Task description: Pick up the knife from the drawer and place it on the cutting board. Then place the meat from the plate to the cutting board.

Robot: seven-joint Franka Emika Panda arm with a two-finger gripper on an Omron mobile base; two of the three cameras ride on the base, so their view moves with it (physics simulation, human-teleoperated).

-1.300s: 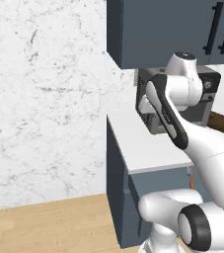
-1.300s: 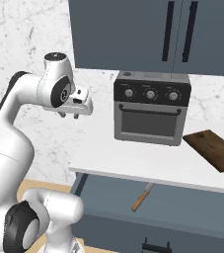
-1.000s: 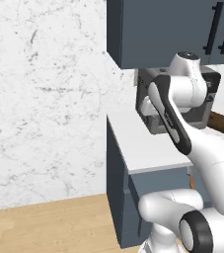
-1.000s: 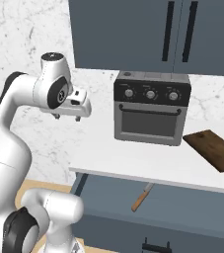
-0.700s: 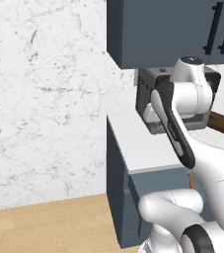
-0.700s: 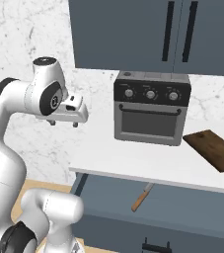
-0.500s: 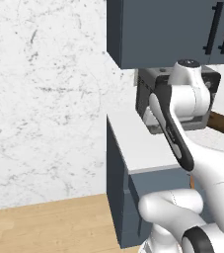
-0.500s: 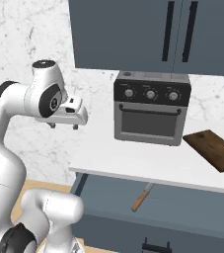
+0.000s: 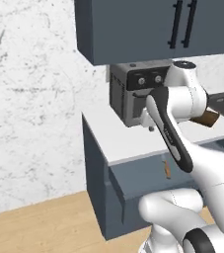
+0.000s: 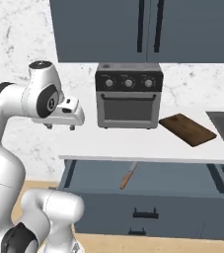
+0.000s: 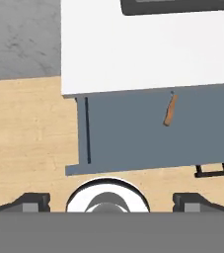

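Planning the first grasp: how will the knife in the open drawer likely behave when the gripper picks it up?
The knife looks thin and straight, so probably stiff and light. Lying flat on the drawer floor, it may slide or pivot when pinched. Its wooden-looking handle seems easier to hold.

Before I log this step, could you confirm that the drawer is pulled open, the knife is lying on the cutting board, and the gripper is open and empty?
Not quite: the knife lies in the open drawer, as the right base view shows. The cutting board on the counter is bare. The rest holds: the gripper hangs open and empty.
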